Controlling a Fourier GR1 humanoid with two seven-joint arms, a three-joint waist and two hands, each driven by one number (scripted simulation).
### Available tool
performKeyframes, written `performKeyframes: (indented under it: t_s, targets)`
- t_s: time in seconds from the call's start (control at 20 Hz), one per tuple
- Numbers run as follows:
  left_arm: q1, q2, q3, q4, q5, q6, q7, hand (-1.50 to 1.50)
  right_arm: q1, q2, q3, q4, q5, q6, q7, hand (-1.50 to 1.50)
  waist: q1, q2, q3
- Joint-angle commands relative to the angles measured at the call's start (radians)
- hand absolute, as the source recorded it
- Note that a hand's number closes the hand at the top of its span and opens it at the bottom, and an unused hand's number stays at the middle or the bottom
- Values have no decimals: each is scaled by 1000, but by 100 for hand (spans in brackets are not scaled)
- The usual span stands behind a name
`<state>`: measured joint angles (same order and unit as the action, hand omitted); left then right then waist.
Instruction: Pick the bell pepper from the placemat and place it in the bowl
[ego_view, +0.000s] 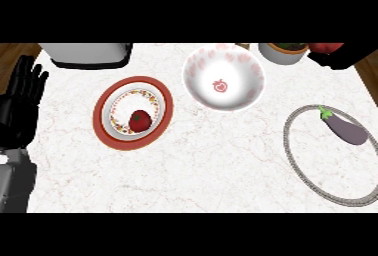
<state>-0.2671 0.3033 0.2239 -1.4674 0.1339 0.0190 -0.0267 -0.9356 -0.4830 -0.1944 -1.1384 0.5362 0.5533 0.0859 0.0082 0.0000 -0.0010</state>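
Observation:
A red bell pepper (140, 120) lies inside a small white dish with a speckled rim (118, 107), which sits on a round red placemat (105, 95) left of centre. A larger white bowl (236, 97) with pink marks and a red motif at its bottom stands behind and to the right of it, with nothing inside. My left hand (18, 102) rests open at the left edge, fingers up, well apart from the pepper. My right hand does not show.
A purple eggplant (345, 129) lies on a grey-rimmed round mat (295, 160) at the right. A white appliance (85, 55) stands at the back left. A pot (284, 52) and a dark object with a red top (328, 52) stand at the back right.

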Motion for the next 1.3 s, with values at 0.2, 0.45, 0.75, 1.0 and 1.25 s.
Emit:
performKeyframes:
  t_s: [0.2, 0.45, 0.75, 1.0, 1.25]
  targets:
    - [-13, -18, -9, 44, -19, 0, -39, 0, -41, 180, 109, 167, 89, -134, 21, 150, 8, 6, 1]
    - [-70, -17, -20, 17, -26, 29, 41, 0, -43, 224, 157, 292, 191, -289, -36, 150, 6, 7, 1]
    - [-28, -22, -22, -9, -14, 2, 25, 0, -52, 312, 165, 490, 282, -474, 44, 150, 23, 11, 1]
    - [-31, -17, -20, -18, -25, 9, 18, 0, -88, 319, 37, 653, 177, -506, -27, -150, 33, 16, 2]
    - [-17, -37, -22, 7, -19, -2, -15, 0, -59, 377, -55, 678, 83, -620, -166, -150, 30, 18, 2]
